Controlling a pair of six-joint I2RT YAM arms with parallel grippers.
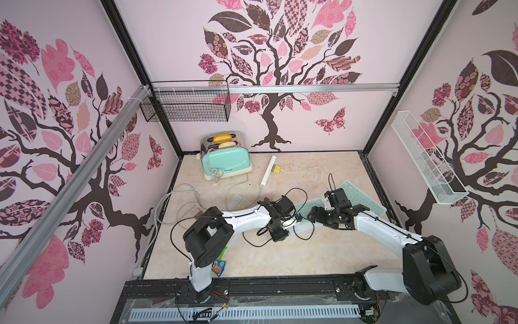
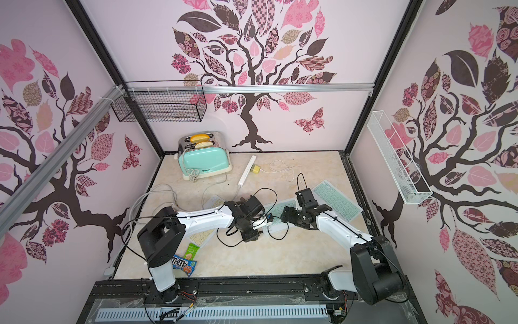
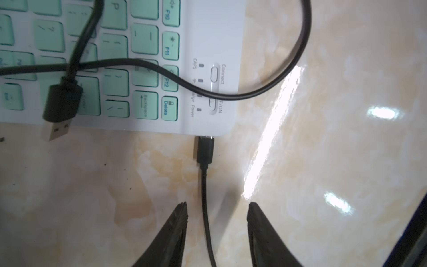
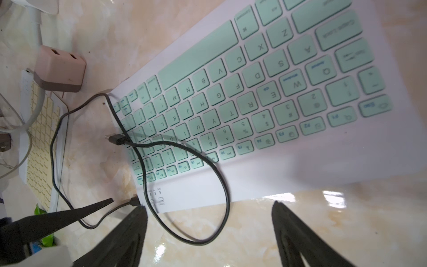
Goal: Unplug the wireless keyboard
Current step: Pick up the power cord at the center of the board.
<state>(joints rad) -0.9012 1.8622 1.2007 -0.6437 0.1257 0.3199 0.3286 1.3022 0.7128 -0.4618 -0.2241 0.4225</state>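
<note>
Plug meets keyboard edge, seating unclear; left hand, right hand both spread.

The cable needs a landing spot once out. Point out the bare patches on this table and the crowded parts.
Largest bare patch: the table front, between the arm bases. Smaller: the back right corner, beyond the white cable. Crowded: the middle, where left hand, right hand, green keyboard and black cable meet; cords clutter the left edge.
</note>
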